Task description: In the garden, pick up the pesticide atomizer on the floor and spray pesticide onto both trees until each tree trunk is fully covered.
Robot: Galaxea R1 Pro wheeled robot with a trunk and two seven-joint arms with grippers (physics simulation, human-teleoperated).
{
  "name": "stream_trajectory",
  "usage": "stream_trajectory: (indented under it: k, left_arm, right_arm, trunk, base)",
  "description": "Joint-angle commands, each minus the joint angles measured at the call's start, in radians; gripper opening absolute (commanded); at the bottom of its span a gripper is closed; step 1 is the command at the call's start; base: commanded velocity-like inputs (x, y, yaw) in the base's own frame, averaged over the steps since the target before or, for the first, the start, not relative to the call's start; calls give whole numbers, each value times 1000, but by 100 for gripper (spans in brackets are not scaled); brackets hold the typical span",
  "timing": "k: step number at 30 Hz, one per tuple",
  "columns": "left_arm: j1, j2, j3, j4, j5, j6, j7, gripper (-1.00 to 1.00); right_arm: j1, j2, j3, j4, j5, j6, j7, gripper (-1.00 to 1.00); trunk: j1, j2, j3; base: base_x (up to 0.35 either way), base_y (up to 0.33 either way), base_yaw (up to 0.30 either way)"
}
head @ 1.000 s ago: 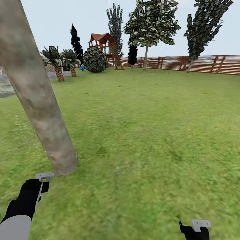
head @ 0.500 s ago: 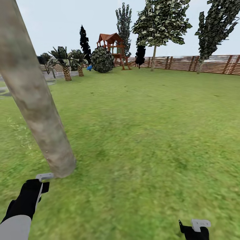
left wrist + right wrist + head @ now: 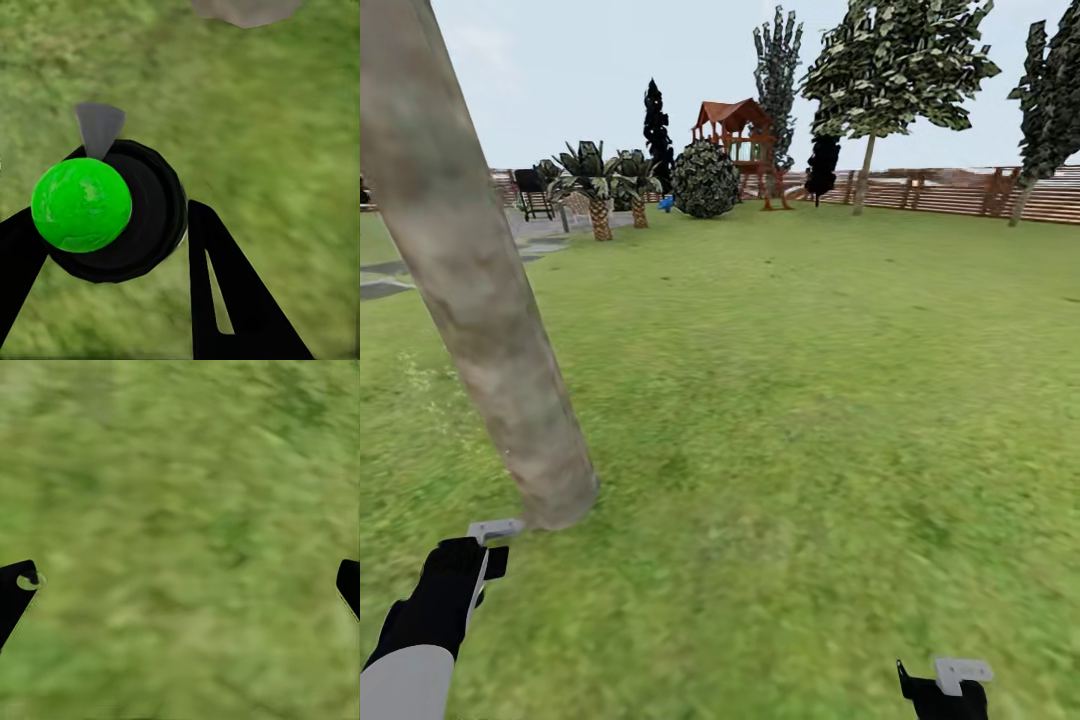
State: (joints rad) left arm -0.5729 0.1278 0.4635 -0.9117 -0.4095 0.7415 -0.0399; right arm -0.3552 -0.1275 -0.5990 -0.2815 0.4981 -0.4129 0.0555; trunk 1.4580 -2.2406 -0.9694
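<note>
Pale grey-brown tree trunk [image 3: 470, 290] stands at ten o'clock in the head view, base just beyond the left gripper [image 3: 112, 247]. That gripper's black fingers [image 3: 232, 292] clamp the pesticide atomizer [image 3: 112, 214], a dark round body with a bright green cap. The right gripper [image 3: 184, 585] hangs at five o'clock over bare lawn [image 3: 810, 400], fingers spread wide, holding nothing. Far off: slatted wooden fence [image 3: 950, 190], red-roofed play tower [image 3: 738, 135], round shrub [image 3: 706, 180], palm-like plants [image 3: 598, 180].

No readable text, label, brand, number or sign anywhere.
</note>
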Motion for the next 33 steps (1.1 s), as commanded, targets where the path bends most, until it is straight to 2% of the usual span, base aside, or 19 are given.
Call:
stream_trajectory:
  k: [1,9,14,16,17,19,20,22,24,25,28,30,32,33]
  left_arm:
    - [-1,-1,1,-1,-6,4,-5,-100]
    - [-1,-1,0,-4,-4,5,-8,-100]
    - [-14,-2,-8,-15,29,8,-15,-100]
    - [-21,4,-41,-15,30,11,-19,-100]
    - [-29,13,-57,-14,30,12,-19,-100]
    - [-68,79,-76,-5,27,15,-38,-100]
    - [-74,98,-94,-7,26,16,-86,-100]
    - [-77,108,-154,-15,21,17,-190,-100]
    - [-77,107,-201,-17,21,18,-225,-100]
    - [-77,100,-253,-17,22,20,-244,-100]
    - [-78,101,-280,-17,25,22,-263,-100]
    - [-80,119,-281,-17,19,22,-321,-100]
    - [-83,176,-278,-16,20,23,-355,-100]
    - [-88,246,-275,-15,24,24,-368,-100]
  right_arm:
    - [-1,0,-8,1,5,-4,6,100]
    - [-1,0,-8,1,5,-4,7,100]
    - [-1,0,-8,1,5,-4,6,100]
    - [-1,-2,-8,1,5,-4,6,100]
    - [-1,-3,-8,1,5,-4,6,100]
    - [-1,-3,-8,1,5,-4,6,100]
    - [-1,-4,-8,1,5,-4,6,100]
    - [-1,-5,-8,2,5,-4,6,100]
    - [-1,-6,-8,2,5,-4,6,100]
    - [-1,-6,-9,1,5,-4,6,100]
    - [-1,-6,-10,1,5,-4,6,100]
    - [-1,-6,-10,1,5,-4,6,100]
    - [-1,-6,-10,2,5,-4,6,100]
    - [-1,-6,-9,2,5,-4,6,100]
  trunk:
    - [0,0,-1]
    - [0,0,-1]
    - [0,0,-1]
    - [0,0,-1]
    - [0,0,-1]
    - [0,0,-1]
    - [0,0,-1]
    - [0,0,-1]
    - [0,0,-1]
    - [0,0,-1]
    - [0,0,-1]
    - [0,0,-1]
    - [0,0,-1]
    - [0,0,-1]
  base:
    - [207,-226,276]
    - [206,-210,260]
    - [26,-22,27]
    - [1,-1,2]
    - [0,0,0]
    - [0,0,0]
    - [0,0,0]
    - [0,0,0]
    - [0,0,0]
    - [0,0,0]
    - [0,0,0]
    - [0,0,0]
    - [0,0,0]
    - [0,0,0]
